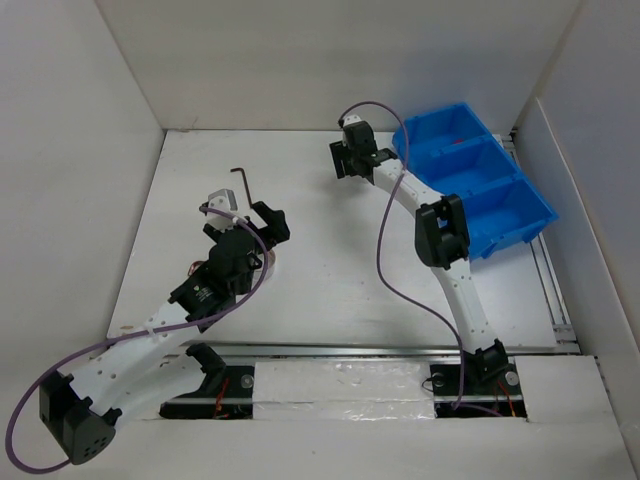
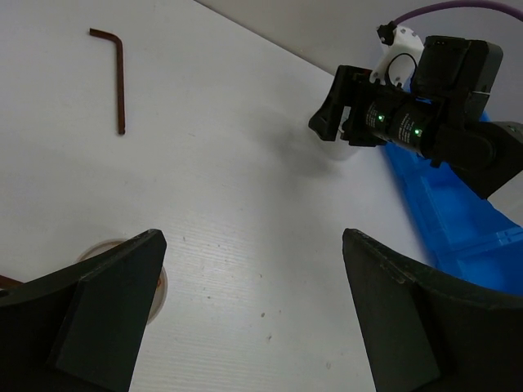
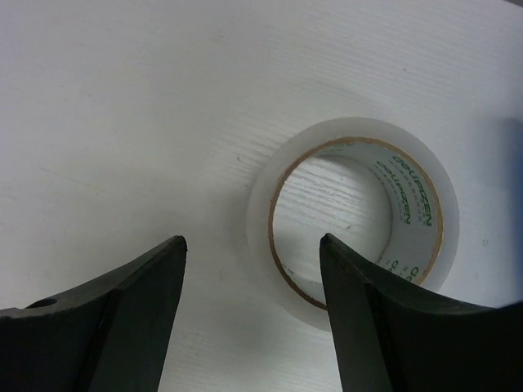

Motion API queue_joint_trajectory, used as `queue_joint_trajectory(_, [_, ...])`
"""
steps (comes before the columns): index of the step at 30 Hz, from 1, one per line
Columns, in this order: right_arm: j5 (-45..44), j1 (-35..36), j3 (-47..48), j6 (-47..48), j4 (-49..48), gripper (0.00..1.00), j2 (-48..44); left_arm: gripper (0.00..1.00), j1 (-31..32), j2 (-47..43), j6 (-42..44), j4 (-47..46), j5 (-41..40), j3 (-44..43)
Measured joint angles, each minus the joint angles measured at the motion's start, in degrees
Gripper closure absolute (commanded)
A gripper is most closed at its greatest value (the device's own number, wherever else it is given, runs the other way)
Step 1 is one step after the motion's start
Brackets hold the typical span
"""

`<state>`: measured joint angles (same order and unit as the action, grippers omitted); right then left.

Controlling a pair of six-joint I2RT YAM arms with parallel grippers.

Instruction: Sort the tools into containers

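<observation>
A translucent tape roll (image 3: 353, 131) with a brown core lies flat on the white table. My right gripper (image 3: 252, 241) is open above it, one finger over the hole and one outside the roll's left wall. In the top view this gripper (image 1: 346, 162) hangs just left of the blue three-compartment bin (image 1: 520, 215). A dark L-shaped hex key (image 1: 241, 186) lies on the table beyond my left gripper (image 1: 274, 224). In the left wrist view the key (image 2: 120, 82) is at the upper left. My left gripper (image 2: 253, 237) is open and empty. A second roll (image 2: 160, 282) peeks out behind its left finger.
White walls close the table in on the left, back and right. The bin (image 2: 458, 220) stands at the right, behind my right arm (image 2: 425, 122). A small red thing (image 1: 455, 143) shows in the bin's far compartment. A metal rail runs along the near edge (image 1: 400, 350).
</observation>
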<state>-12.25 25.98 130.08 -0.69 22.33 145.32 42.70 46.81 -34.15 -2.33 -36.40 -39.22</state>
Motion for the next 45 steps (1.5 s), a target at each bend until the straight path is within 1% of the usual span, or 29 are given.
queue_joint_trajectory(3, [0.3,0.0,2.5,0.7,1.7,0.28,1.4,0.12,0.0,0.0,0.0,0.0,0.2,0.0])
queue_joint_trajectory(7, [0.9,0.0,3.4,1.3,4.1,0.29,2.1,0.12,0.2,0.0,0.0,0.0,0.4,0.0])
queue_joint_trajectory(8, [1.1,0.0,3.6,1.4,4.3,0.29,2.2,0.12,0.4,0.0,0.0,0.0,0.5,0.0])
queue_joint_trajectory(10, [1.4,0.0,3.7,1.4,4.7,0.36,2.2,0.12,0.4,0.0,0.0,0.0,0.9,0.0])
queue_joint_trajectory(11, [1.4,0.0,3.7,1.6,4.9,0.42,2.2,0.12,0.4,0.0,0.0,0.0,1.0,0.0])
queue_joint_trajectory(12, [1.3,0.0,3.7,1.7,4.9,0.57,2.2,0.12,0.4,0.0,0.0,0.0,1.0,0.0])
queue_joint_trajectory(13, [1.0,0.0,3.6,1.9,4.8,0.57,2.2,0.12,0.4,0.0,0.0,0.0,1.1,0.0])
queue_joint_trajectory(14, [0.9,0.0,3.5,1.6,4.8,0.75,2.2,0.12,0.4,0.0,0.0,0.0,1.2,0.0])
queue_joint_trajectory(15, [0.9,-0.1,3.0,1.8,4.3,0.98,2.1,0.12,0.4,0.0,0.0,0.0,1.3,0.0])
queue_joint_trajectory(16, [0.4,0.0,2.0,1.6,3.3,1.0,1.7,0.12,0.4,0.0,0.0,0.0,1.3,0.0])
queue_joint_trajectory(19, [-2.0,0.6,-2.4,1.1,2.0,1.0,-1.0,0.12,0.4,-0.1,0.0,0.0,1.4,0.0])
queue_joint_trajectory(22, [-5.5,1.7,-9.5,1.1,2.3,1.0,-5.7,0.12,0.5,-0.1,0.0,0.0,1.3,0.0])
queue_joint_trajectory(25, [-8.5,2.9,-17.1,1.0,4.7,1.0,-13.2,0.12,0.9,-0.1,0.0,-0.1,1.3,0.0])
queue_joint_trajectory(29, [-11.1,3.2,-23.6,0.8,6.7,1.0,-27.5,0.12,1.1,-0.1,0.0,-0.1,1.3,0.0])
queue_joint_trajectory(32, [-11.5,0.4,-24.7,-0.4,5.9,1.0,-37.4,0.12,1.1,-0.1,0.0,-0.1,1.5,0.0])
queue_joint_trajectory(34, [-11.5,-3.4,-25.1,-1.7,4.5,1.0,-42.6,0.12,1.1,-0.2,0.0,-0.3,1.7,0.0])
queue_joint_trajectory(36, [-11.3,-7.9,-26.1,-2.7,2.4,1.0,-45.8,0.12,1.1,-0.3,0.0,-0.5,1.9,0.0])
queue_joint_trajectory(38, [-11.1,-12.3,-27.8,-3.7,0.4,1.0,-46.8,0.12,1.2,-0.5,0.0,-0.5,2.0,0.0])
queue_joint_trajectory(40, [-10.7,-15.6,-29.5,-4.3,-0.2,1.0,-45.8,0.12,1.3,-0.6,0.0,-0.8,1.9,0.0])
queue_joint_trajectory(45, [-8.3,-18.4,-31.7,-6.6,0.0,1.0,-38.6,0.12,1.6,-0.6,0.0,-0.9,1.9,0.0])
